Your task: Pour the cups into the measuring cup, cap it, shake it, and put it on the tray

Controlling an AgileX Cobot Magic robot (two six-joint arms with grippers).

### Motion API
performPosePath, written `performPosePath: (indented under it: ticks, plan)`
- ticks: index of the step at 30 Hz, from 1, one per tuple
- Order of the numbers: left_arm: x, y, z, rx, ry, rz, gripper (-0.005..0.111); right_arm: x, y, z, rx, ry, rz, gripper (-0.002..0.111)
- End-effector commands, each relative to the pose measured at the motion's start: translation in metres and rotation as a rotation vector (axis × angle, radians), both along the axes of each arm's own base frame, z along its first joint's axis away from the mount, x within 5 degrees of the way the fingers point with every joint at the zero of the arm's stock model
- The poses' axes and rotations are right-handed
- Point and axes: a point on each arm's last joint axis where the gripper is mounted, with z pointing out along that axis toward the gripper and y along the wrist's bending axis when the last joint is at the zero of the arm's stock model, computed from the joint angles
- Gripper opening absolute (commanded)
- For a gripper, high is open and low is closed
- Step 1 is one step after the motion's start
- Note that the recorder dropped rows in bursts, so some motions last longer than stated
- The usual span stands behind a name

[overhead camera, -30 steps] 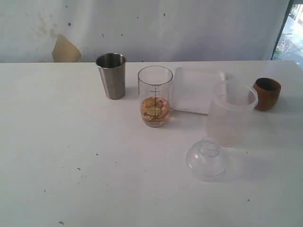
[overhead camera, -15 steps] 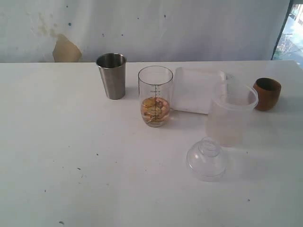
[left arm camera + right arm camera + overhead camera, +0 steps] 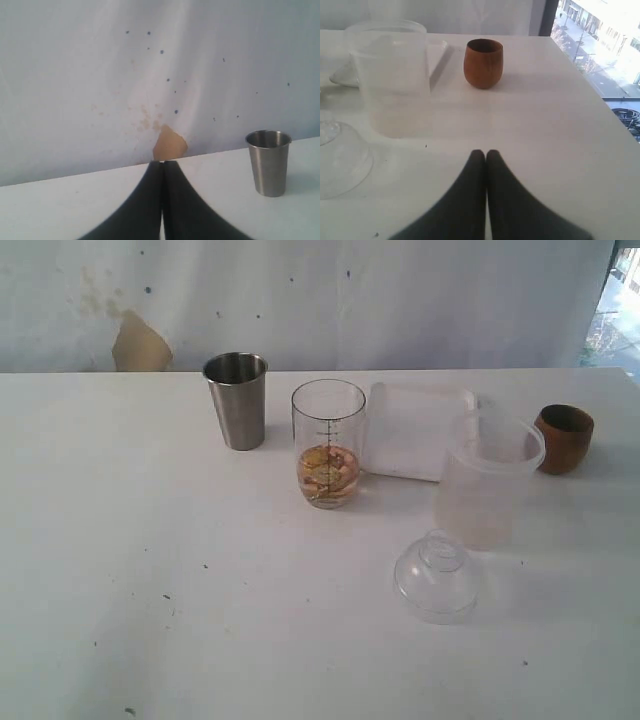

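Note:
On the white table a steel tumbler (image 3: 236, 400) (image 3: 268, 162) stands at the back left. Beside it the clear measuring cup (image 3: 328, 443) with a black scale holds yellowish pieces at its bottom. The white tray (image 3: 418, 428) lies just behind and right of it. The wooden cup (image 3: 564, 438) (image 3: 483, 63) stands at the far right. Neither arm shows in the exterior view. My left gripper (image 3: 162, 163) is shut and empty, well apart from the tumbler. My right gripper (image 3: 485, 152) is shut and empty, on the near side of the wooden cup.
A frosted plastic container (image 3: 487, 480) (image 3: 393, 75) stands in front of the tray. A clear domed lid (image 3: 436, 576) (image 3: 340, 157) lies on the table nearer the front. The table's right edge (image 3: 600, 100) runs well to the right of the wooden cup.

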Motion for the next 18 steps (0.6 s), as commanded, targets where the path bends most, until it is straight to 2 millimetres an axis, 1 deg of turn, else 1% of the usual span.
performPosePath:
  ticks: [1,9,12,15,18]
  plan:
    - [-0.012,0.001,-0.009,-0.073,-0.047,0.003,0.000,0.000,0.000,-0.001,-0.003,-0.005,0.003,0.000]
    - [-0.029,0.002,-0.021,-0.056,0.020,0.002,0.000,0.000,0.000,-0.001,-0.003,-0.005,0.003,0.000]
    - [-0.034,0.002,-0.023,-0.035,0.013,0.008,0.000,0.000,0.000,-0.001,-0.003,-0.005,0.003,0.000]
    - [-0.034,0.003,-0.028,-0.030,0.022,0.034,0.000,0.000,0.000,-0.001,-0.003,-0.005,0.003,0.000]
    - [-0.031,0.005,-0.037,-0.032,0.049,0.064,0.000,0.000,0.000,-0.001,-0.003,-0.005,0.003,0.000]
